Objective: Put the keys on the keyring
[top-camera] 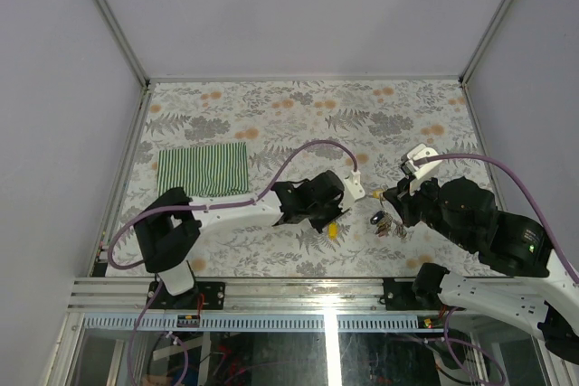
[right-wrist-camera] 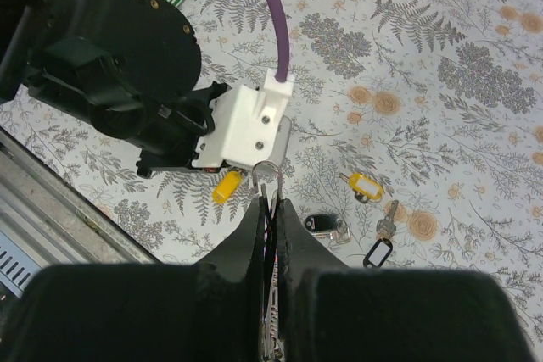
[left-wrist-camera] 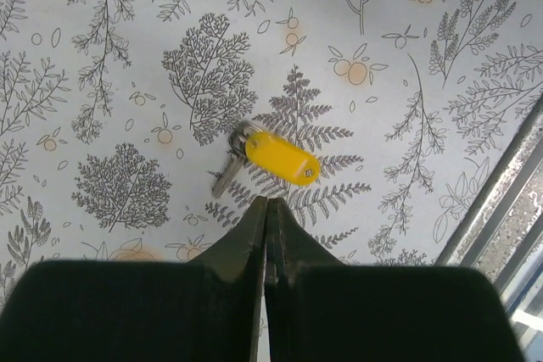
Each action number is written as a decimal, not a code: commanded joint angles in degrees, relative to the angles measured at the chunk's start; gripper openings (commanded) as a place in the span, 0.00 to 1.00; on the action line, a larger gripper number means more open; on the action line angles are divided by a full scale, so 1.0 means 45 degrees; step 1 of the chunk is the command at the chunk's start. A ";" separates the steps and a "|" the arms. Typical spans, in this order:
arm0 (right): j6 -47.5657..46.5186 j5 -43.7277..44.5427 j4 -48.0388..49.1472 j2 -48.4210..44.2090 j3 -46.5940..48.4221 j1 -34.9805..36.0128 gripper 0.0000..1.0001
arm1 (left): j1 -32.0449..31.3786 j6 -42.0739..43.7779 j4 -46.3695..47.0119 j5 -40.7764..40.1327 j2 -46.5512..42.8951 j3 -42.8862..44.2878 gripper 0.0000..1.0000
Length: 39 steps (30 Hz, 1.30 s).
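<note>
Table (top-camera: pixel 298 106) with a fern-and-fruit print cover, white walls (top-camera: pixel 298 6) on three sides, green-striped cloth (top-camera: pixel 204 169) at 9 o'clock on it. Left gripper (left-wrist-camera: pixel 270 203) was pressed together on nothing visible, a yellow-tagged key (left-wrist-camera: pixel 282 158) lying at 12 o'clock just off its tips. Right gripper (right-wrist-camera: pixel 271 203) was clamped on the keyring (right-wrist-camera: pixel 266 175), with further keys (right-wrist-camera: pixel 363 186) loose at its 3 o'clock.

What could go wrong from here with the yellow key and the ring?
1. The left end effector is shut, yet the yellow key lies free just beyond its tips: lifting now would likely come up empty.
2. The right end effector pinches the thin ring by its lower part only; it may twist or slip when a key is pushed on.
3. The left arm sits close by the ring; the arms could bump.
</note>
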 commanded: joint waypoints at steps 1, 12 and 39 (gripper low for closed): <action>0.0084 -0.0049 0.0776 -0.0026 0.0101 0.0082 0.00 | 0.0244 -0.0387 0.0918 0.0655 -0.0747 -0.0485 0.00; 0.0052 0.0124 0.1708 -0.0778 -0.0528 0.0095 0.00 | 0.0569 -0.0744 0.1409 0.1010 -0.2212 -0.1355 0.06; 0.0070 -0.0086 0.0958 -0.0642 -0.0240 0.0080 0.00 | 0.0569 0.3411 0.0977 0.1995 0.2133 0.1373 0.38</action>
